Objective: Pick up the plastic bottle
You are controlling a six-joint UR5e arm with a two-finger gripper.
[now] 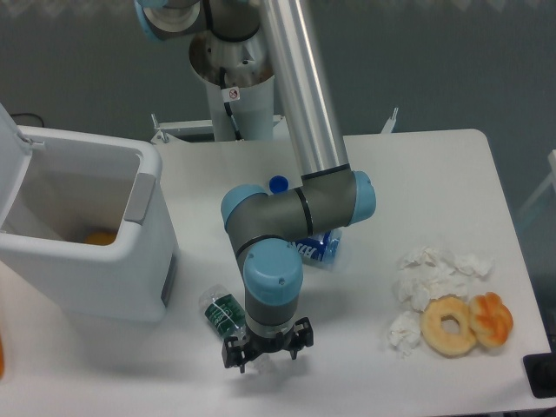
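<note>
White table (434,165) under grey backdrop. We noted the plastic bottle (222,313) lying on its side beside the white bin (87,261), just left of the gripper (266,354), whose fingers stood apart, holding nothing.

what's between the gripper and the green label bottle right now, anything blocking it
Nothing visible blocks it. The gripper hangs right at the neck end of the plastic bottle, which lies on its side on the table. The blue-tinted bottle lies farther back behind the arm, and the white bin stands off to the side.
</note>
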